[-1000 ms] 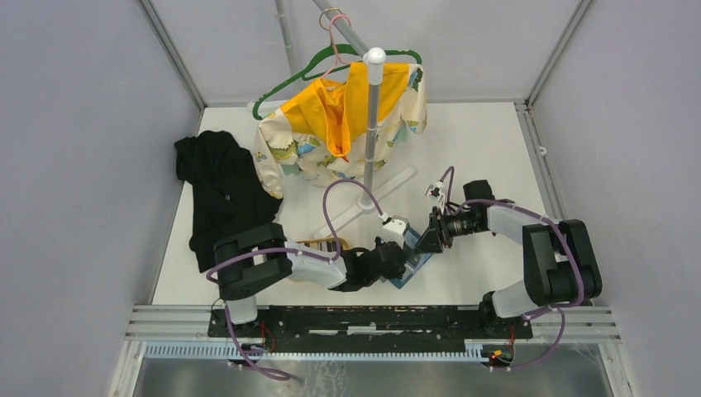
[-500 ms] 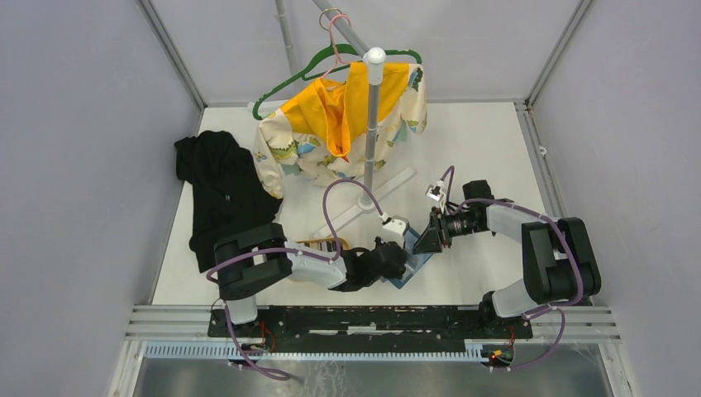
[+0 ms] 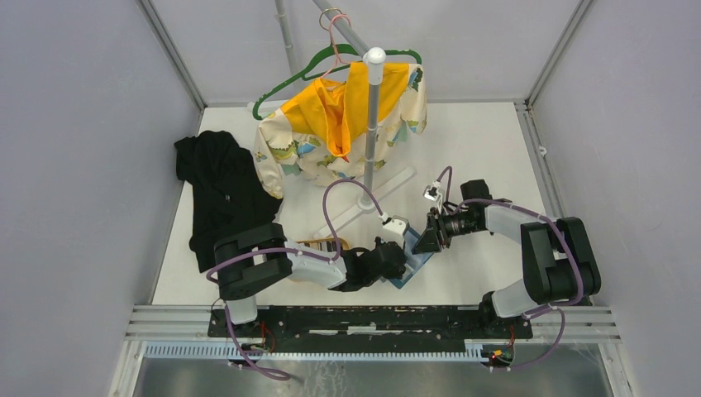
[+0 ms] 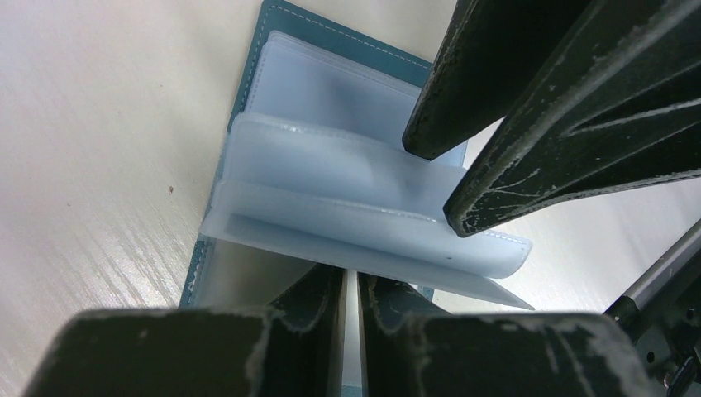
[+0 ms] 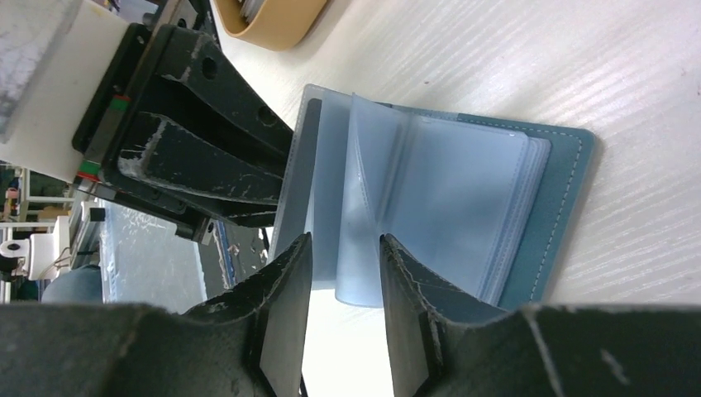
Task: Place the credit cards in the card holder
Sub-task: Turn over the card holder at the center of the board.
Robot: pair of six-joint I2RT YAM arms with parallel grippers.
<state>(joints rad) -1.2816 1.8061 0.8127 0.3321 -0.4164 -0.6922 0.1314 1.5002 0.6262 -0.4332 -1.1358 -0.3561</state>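
Teal card holder [image 5: 570, 207], left claw [image 4: 351, 285] propping up its sleeves; right-wrist view adds right claw [image 5: 345, 248] spread.

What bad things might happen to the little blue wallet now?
1. The left gripper props up the sleeves of the open card holder. A pull might drag it across the table, or the sleeves might slip off.
2. A clear sleeve stands up inside the open right gripper. Closing hard might crease or tear it.
3. Both grippers crowd close together over the holder, so they might bump.
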